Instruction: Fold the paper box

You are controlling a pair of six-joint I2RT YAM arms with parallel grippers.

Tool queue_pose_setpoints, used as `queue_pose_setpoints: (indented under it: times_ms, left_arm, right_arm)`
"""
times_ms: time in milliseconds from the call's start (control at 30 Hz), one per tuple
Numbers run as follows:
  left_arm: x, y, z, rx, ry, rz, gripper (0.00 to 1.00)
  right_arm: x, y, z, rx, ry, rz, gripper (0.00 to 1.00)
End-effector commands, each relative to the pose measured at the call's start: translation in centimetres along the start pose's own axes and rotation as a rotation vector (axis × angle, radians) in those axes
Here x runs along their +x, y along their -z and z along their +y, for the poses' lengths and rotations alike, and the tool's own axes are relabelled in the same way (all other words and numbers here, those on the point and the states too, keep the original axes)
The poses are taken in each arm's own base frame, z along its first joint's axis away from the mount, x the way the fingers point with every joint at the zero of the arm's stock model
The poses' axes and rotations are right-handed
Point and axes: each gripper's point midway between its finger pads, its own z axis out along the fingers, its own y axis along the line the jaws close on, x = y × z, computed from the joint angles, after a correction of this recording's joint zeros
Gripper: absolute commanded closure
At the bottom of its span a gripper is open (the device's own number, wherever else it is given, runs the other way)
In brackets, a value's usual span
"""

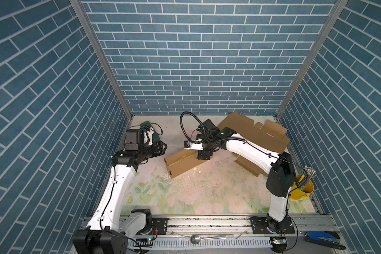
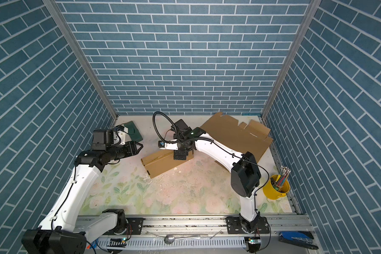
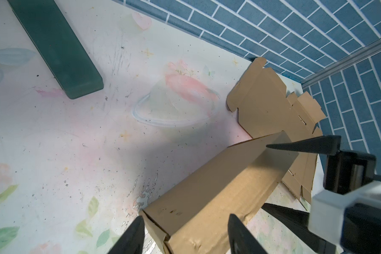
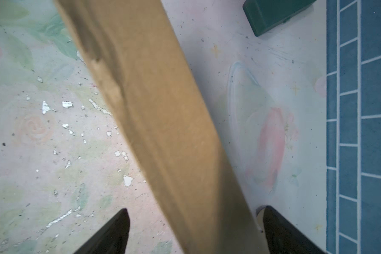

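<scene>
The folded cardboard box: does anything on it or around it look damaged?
Yes. The folded box has small dents near one end corner, and one long edge looks crumpled in the right wrist view. The table beside it has chipped print.

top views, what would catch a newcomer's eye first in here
The folded brown cardboard box lying mid-table draws the eye first, with the right end effector open and astride one end of it. Behind it, flat cardboard sheets fill the far right corner. A yellow bucket of pencils stands at the table's right edge.
</scene>
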Motion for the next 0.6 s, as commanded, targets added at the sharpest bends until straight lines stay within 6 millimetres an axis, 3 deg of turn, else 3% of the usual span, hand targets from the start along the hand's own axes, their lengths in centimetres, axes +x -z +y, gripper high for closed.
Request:
queue_pose_setpoints:
  times_ms: [0,167,267,367,567]
  left_arm:
    - [-0.3,0.0,0.3,0.003,-0.002,-0.016,0.39]
    - [-0.5,0.3,0.4,0.001,-0.001,-0.02,0.39]
    - [-1.2,0.9,0.4,-0.007,-0.003,-0.042,0.39]
    - [-2.2,2.1,0.6,-0.047,-0.017,-0.079,0.41]
    - [-5.0,5.3,1.3,-0.154,-0.039,-0.192,0.42]
  right_arm:
    - [-1.1,-0.6,0.0,-0.046,0.101,-0.028,0.08]
    - [-1.3,-2.1,0.3,-0.078,0.097,-0.031,0.17]
    - [-1.6,-2.7,0.9,-0.116,0.061,-0.045,0.4]
    - [-1.9,-3.0,-0.4,-0.036,0.028,-0.034,0.66]
    - [-4.4,-3.5,-5.4,0.387,-0.011,0.005,0.7]
